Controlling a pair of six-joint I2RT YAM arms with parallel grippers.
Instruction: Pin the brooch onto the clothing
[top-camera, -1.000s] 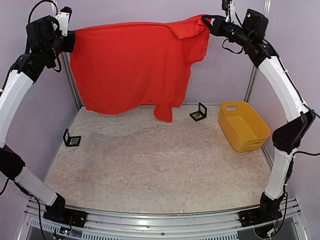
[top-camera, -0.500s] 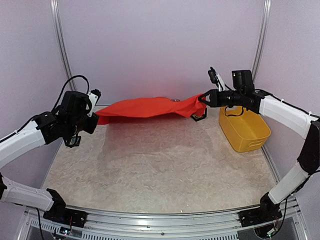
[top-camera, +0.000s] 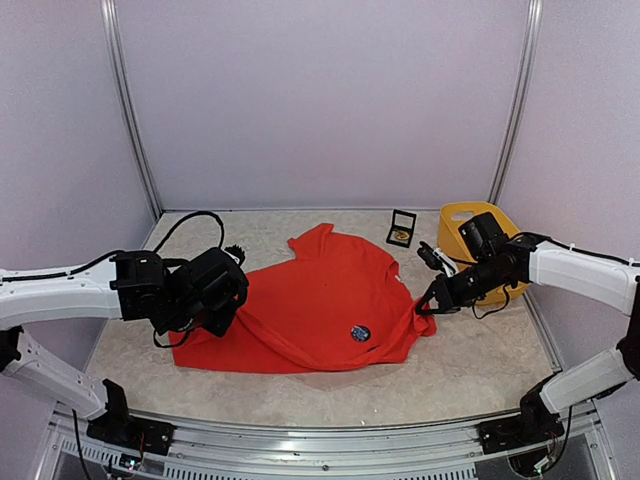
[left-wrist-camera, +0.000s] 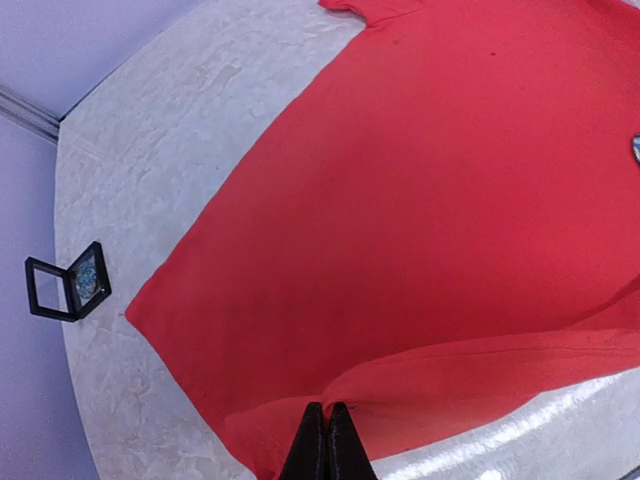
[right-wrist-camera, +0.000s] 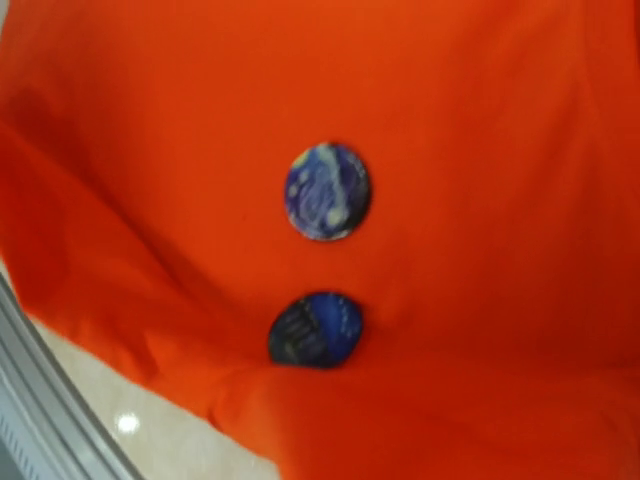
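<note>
The red-orange T-shirt (top-camera: 320, 310) lies spread partly on the table between my arms. A round blue brooch (top-camera: 360, 332) sits on its front. My left gripper (top-camera: 228, 310) is shut on the shirt's left hem, and the left wrist view shows its black fingertips (left-wrist-camera: 327, 415) pinching a fold of the fabric (left-wrist-camera: 420, 220). My right gripper (top-camera: 429, 304) is shut on the shirt's right edge. The right wrist view is filled with shirt fabric (right-wrist-camera: 480, 150), which hides the fingers. That view shows two blue discs, one (right-wrist-camera: 328, 191) in full and one (right-wrist-camera: 313, 330) partly tucked in a fold.
A yellow basket (top-camera: 462, 214) stands at the back right, behind my right arm. An open black box (top-camera: 402, 229) with a gold piece stands beside it. Another open black box (left-wrist-camera: 65, 285) stands near the left wall.
The shirt hung high, stretched between both grippers. Both arms came down and forward, and the shirt now lies partly on the table, its near side still held up at both ends.
</note>
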